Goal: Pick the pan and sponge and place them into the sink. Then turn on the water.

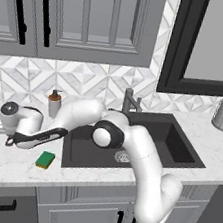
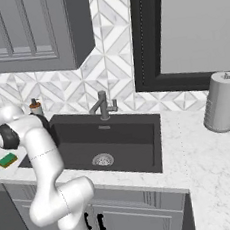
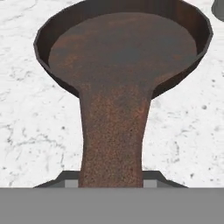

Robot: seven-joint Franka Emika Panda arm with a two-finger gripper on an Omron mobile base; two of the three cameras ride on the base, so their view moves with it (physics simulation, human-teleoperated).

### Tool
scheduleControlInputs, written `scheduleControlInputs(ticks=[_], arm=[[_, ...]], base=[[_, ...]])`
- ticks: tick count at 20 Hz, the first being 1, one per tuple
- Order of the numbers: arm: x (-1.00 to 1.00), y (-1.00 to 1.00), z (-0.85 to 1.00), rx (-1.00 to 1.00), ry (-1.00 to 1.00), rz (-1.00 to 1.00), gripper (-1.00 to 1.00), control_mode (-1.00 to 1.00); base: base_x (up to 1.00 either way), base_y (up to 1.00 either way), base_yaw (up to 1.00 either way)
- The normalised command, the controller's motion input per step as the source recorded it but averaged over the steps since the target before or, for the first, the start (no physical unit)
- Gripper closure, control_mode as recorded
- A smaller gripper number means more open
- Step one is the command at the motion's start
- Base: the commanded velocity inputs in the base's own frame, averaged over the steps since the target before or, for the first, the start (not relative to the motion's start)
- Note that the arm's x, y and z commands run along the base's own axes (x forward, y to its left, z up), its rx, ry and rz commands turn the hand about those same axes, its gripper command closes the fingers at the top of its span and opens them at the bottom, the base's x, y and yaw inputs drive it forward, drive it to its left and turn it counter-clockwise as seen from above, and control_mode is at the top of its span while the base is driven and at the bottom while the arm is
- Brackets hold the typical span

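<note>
Dark brown pan (image 3: 122,52): on the marble desk (image 1: 4,163) left of the sink (image 1: 179,144), handle toward the hand. Fingers (image 3: 111,181): closed on the pan's handle near its end. Sponge (image 1: 45,160): just in front, untouched. Handling advice: lift straight and level first (a grip so far out will probably let the bowl sag), then swing right, clearing the sink's rim and faucet (image 1: 130,101).

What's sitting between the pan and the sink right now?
Nothing visible blocks that path. The pincer is shut on the pan handle, left of the sink. The sponge lies near the counter's front edge and the soap bottle stands by the wall, both off the likely line.
</note>
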Motion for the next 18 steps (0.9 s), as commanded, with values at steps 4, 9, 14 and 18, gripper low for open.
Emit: scheduleControlInputs(ticks=[4, 9, 14, 18], arm=[[-0.39, -0.01, 0.84, 0.09, -0.21, 0.0, 1.0, -1.0], [-0.69, -0.05, 0.8, 0.08, -0.17, 0.0, 1.0, -1.0], [-0.77, -0.22, 0.82, 0.11, 0.0, 0.0, 1.0, -1.0], [-0.88, -0.3, 0.68, 0.03, 0.0, 0.0, 1.0, -1.0]], base=[[0.0, 0.0, 0.0], [0.0, 0.0, 0.0], [0.0, 0.0, 0.0], [0.0, 0.0, 0.0]])
